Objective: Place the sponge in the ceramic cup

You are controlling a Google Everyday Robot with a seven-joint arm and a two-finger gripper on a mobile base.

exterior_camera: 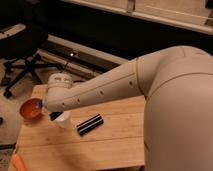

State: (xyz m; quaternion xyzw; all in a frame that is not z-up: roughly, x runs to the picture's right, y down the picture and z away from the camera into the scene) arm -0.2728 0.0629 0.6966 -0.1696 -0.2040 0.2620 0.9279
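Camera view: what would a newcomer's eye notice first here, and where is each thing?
The large white arm fills the right side and reaches leftward across the wooden table. Its gripper is at the arm's left end, low over a white cup, with an orange bowl just to the left. A black object lies on the table to the right of the cup.

Gripper: dark gripper (57, 113), tucked beneath the cream robot arm (100, 92) above the white ceramic cup (64, 120), largely hidden.
Sponge: blue sponge (53, 116) at the gripper (only a sliver shows).
Corner: orange object (17, 162), cut off bottom-left, unidentifiable.
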